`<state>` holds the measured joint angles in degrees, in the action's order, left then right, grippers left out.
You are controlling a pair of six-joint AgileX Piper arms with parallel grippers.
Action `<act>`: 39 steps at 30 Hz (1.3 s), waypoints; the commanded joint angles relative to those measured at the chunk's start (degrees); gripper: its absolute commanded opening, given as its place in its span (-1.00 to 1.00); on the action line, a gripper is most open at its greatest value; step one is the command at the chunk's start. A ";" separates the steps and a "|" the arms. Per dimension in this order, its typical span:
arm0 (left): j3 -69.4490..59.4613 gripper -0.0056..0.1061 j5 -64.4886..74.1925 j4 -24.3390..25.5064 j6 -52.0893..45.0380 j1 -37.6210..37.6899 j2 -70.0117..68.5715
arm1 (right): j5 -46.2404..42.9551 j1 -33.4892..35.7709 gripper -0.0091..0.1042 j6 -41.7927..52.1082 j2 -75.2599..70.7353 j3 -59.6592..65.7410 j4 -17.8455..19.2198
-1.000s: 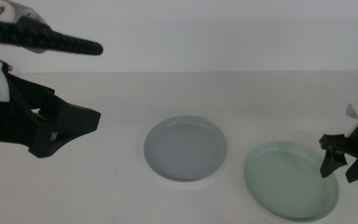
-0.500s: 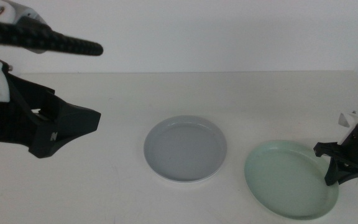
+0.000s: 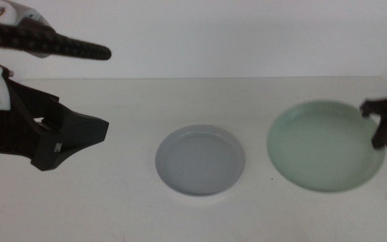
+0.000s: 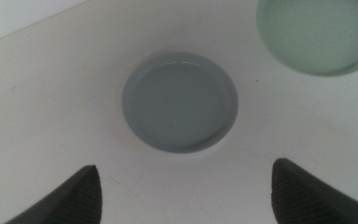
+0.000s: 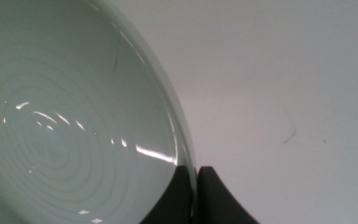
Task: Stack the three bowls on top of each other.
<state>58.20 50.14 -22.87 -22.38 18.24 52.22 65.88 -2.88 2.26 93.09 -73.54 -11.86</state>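
A grey-blue bowl point(image 3: 200, 161) sits on the table at the middle, and it also shows in the left wrist view point(image 4: 179, 101). A pale rim edges it; I cannot tell if the white bowl lies under it, and no separate white bowl shows. My right gripper point(image 3: 380, 128) is shut on the right rim of the mint green bowl point(image 3: 324, 144) and holds it raised above the table, to the right of the grey-blue bowl. The right wrist view shows the rim point(image 5: 182, 146) pinched between the jaws. My left gripper point(image 3: 101, 131) waits at the left, open and empty point(image 4: 188, 199).
The white table point(image 3: 113, 202) ends at a pale back wall point(image 3: 247, 40). A dark cable sleeve of the left arm point(image 3: 66, 46) crosses the upper left.
My right gripper has closed on the mint green bowl's right rim and lifted it off the table, up and slightly back. The grey-blue bowl and the left arm have not moved.
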 commanded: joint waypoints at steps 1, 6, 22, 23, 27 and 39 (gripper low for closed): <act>1.61 0.98 -3.10 -1.99 0.18 0.08 -0.55 | 3.34 2.31 -0.85 -2.26 -3.18 -5.94 0.35; 1.61 0.98 -3.10 -2.05 0.18 0.08 -0.55 | 6.41 10.40 -0.85 -7.39 -1.10 -15.09 3.89; 1.61 0.98 -3.10 -1.99 0.18 0.08 -0.55 | 7.26 26.58 -0.85 -11.96 20.27 -34.03 3.66; 1.61 0.98 -3.10 -1.99 0.18 0.08 -0.55 | 6.53 26.58 -0.85 -11.96 21.41 -34.03 3.66; 1.61 0.98 -3.10 -1.99 0.18 0.08 -0.55 | 3.14 26.58 -0.85 -11.55 26.04 -34.03 3.61; 1.61 0.98 -3.10 -2.04 0.18 0.08 -0.55 | -1.03 26.58 -0.78 -9.16 28.45 -34.03 2.75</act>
<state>58.20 50.14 -22.87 -22.38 18.24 52.22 65.38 23.70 -7.50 125.16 -105.66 -8.81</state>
